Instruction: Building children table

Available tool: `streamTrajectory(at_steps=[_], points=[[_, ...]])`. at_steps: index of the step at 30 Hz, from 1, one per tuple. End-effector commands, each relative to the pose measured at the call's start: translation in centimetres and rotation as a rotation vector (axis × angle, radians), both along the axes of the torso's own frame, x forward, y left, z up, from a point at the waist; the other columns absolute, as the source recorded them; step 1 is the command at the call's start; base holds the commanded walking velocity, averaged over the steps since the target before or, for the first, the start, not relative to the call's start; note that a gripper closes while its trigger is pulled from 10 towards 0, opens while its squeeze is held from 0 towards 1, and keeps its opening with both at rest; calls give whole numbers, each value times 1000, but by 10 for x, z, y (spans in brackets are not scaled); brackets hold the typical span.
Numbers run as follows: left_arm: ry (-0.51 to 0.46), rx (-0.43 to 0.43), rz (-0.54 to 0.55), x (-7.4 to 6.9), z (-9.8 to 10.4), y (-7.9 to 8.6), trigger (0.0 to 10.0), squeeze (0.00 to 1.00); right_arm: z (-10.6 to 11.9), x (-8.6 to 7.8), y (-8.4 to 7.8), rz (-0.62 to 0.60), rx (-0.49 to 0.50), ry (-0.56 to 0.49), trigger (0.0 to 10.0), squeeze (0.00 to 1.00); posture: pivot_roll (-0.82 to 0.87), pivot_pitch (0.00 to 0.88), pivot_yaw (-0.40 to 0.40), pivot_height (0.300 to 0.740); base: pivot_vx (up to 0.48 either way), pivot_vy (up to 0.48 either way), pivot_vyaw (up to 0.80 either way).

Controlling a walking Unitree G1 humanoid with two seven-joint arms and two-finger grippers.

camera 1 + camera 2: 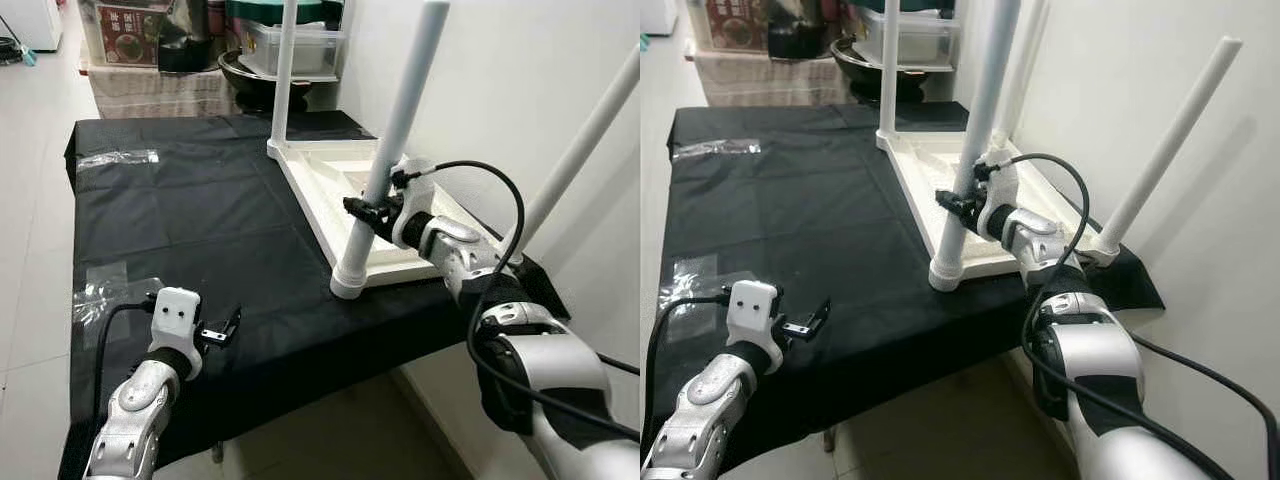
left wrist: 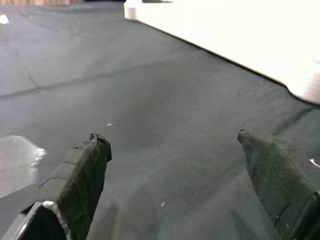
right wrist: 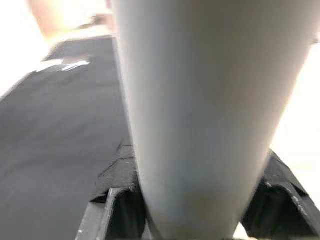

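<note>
White wall point(image 1: 480, 90) right; pale tiled floor point(image 1: 30, 200); shelf clutter point(image 1: 290, 45) behind, possibly bins.

I note a black cloth point(image 1: 180, 220) bearing clear plastic wrappers point(image 1: 100, 292); beyond it, a translucent plastic storage bin point(image 1: 290, 48).

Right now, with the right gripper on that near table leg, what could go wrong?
The right gripper clamps the near leg low down; if the leg isn't fully seated, pushing may tilt it in its socket. The upside-down tabletop lies near the edge of the black cloth and could slide off. The left gripper hovers open, bracing nothing.
</note>
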State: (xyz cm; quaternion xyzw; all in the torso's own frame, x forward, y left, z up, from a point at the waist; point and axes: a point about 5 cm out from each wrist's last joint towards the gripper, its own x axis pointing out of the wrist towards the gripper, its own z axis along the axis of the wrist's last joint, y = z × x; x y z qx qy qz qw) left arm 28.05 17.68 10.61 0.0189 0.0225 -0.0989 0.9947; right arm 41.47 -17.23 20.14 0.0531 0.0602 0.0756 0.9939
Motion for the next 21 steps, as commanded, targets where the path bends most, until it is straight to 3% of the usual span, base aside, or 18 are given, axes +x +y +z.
streamTrajectory(at_steps=[1,5,7,8,9,10,13,14,16,18,19,20,21], points=[[13,6,7,-2,-4,1,10000,0,-34,-17,-55,-506,-36,150,0,0,65,0,-152,740,0,0,0],[16,5,8,-2,-6,1,10000,0,-49,-25,-55,-629,-70,187,0,0,60,0,-146,740,0,0,0],[18,-2,5,-2,-6,-2,10000,0,-59,-31,-23,-599,-50,184,0,0,60,0,-136,740,0,0,0],[18,-2,5,-2,-6,-2,10000,0,-59,-31,-23,-599,-50,184,0,0,60,0,-136,740,0,0,0],[17,-2,0,-1,-5,-3,10000,0,-57,-33,-8,-562,-37,174,0,0,60,0,-136,740,0,0,0],[17,-1,-2,0,-5,-3,10000,0,-49,-30,5,-489,-24,149,10000,0,55,0,-132,740,0,0,0],[17,1,-3,1,-5,-1,10000,0,-39,-27,12,-432,-1,109,10000,0,55,0,-132,740,0,0,0],[15,6,-2,2,-4,1,10000,0,-26,-23,12,-399,16,51,10000,1000,51,0,-134,740,0,0,0],[11,10,3,3,-3,3,10000,0,1,-16,2,-389,27,-33,10000,1000,51,0,-135,740,0,0,0],[11,10,3,3,-3,3,10000,0,1,-16,2,-389,27,-33,10000,1000,51,0,-135,740,0,0,0],[10,10,5,3,-3,4,10000,0,16,-12,-3,-377,11,-79,10000,1000,47,0,-137,740,0,0,0],[9,9,7,3,-3,4,10000,0,36,-8,-10,-320,1,-159,10000,0,47,0,-137,740,0,0,0],[9,9,7,3,-3,4,10000,0,36,-8,-10,-320,1,-159,10000,0,47,0,-137,740,0,0,0]])
